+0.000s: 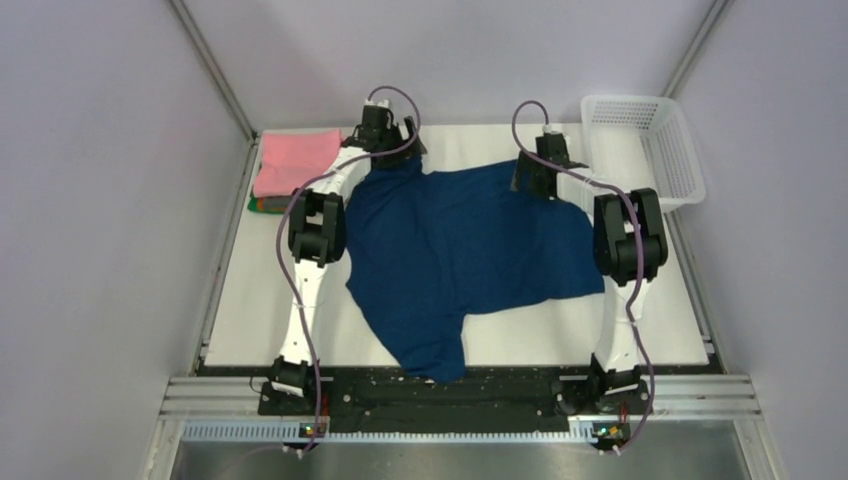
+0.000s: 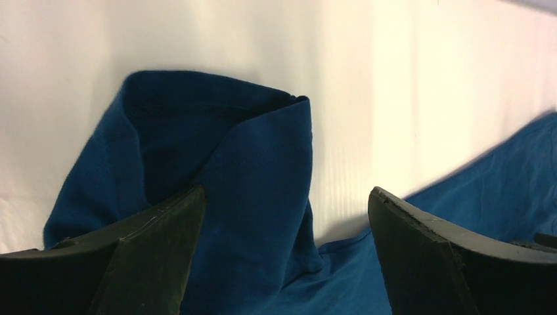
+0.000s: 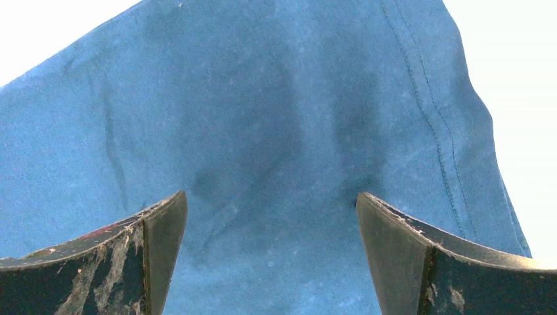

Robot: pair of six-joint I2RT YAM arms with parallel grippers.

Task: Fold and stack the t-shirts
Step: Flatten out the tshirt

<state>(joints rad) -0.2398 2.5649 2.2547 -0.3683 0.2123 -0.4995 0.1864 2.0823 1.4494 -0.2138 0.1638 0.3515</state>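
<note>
A large navy blue t-shirt (image 1: 460,255) lies spread and rumpled on the white table, one part hanging toward the near edge. My left gripper (image 1: 395,150) is open over the shirt's far left corner; in the left wrist view (image 2: 286,203) a raised fold of blue cloth (image 2: 217,170) stands between its fingers. My right gripper (image 1: 535,175) is open just over the shirt's far right part; in the right wrist view (image 3: 272,207) flat blue cloth (image 3: 263,118) fills the gap. A folded pink shirt (image 1: 292,162) lies on a stack with orange and green edges (image 1: 268,205) at the far left.
A white plastic lattice basket (image 1: 645,145) stands at the far right corner. Grey walls enclose the table on three sides. The black rail (image 1: 450,395) with both arm bases runs along the near edge.
</note>
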